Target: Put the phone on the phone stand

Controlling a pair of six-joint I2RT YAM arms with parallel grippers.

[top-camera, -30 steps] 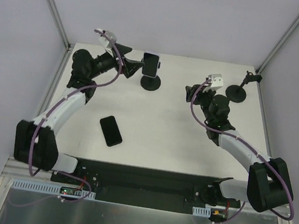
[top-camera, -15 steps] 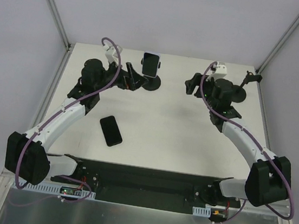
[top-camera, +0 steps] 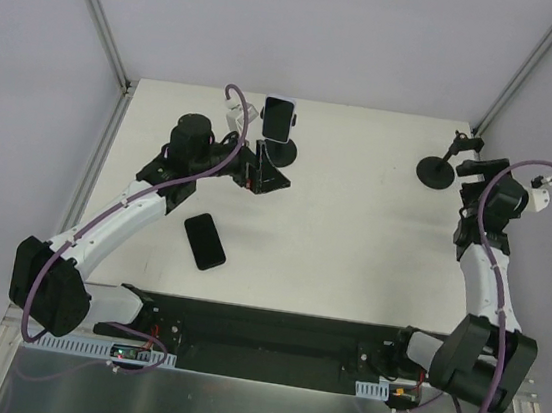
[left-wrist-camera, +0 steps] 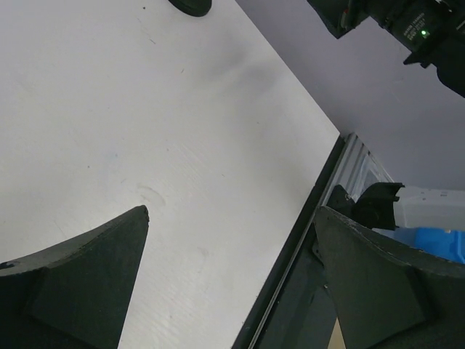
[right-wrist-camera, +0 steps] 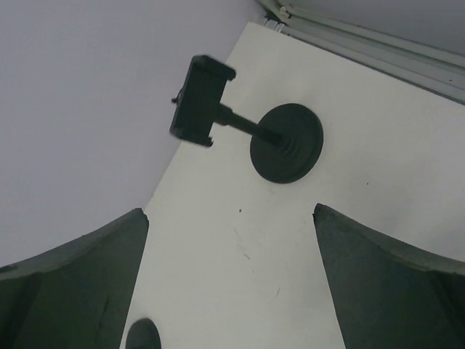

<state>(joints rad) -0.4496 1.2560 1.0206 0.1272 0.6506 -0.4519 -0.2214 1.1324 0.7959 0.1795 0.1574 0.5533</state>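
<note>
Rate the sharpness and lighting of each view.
Top external: even, soft light, crisp, the loose phone nearly shadowless. Left wrist: table in focus, the left tool dark and soft-edged at the frame's bottom. Right wrist: empty stand crisp, the right tool equally dark and soft.

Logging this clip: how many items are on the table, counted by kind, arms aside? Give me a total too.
Phones: 2, the flat phone and the mounted phone.
Stands: 2, the occupied stand and the empty stand.
Total: 4.
</note>
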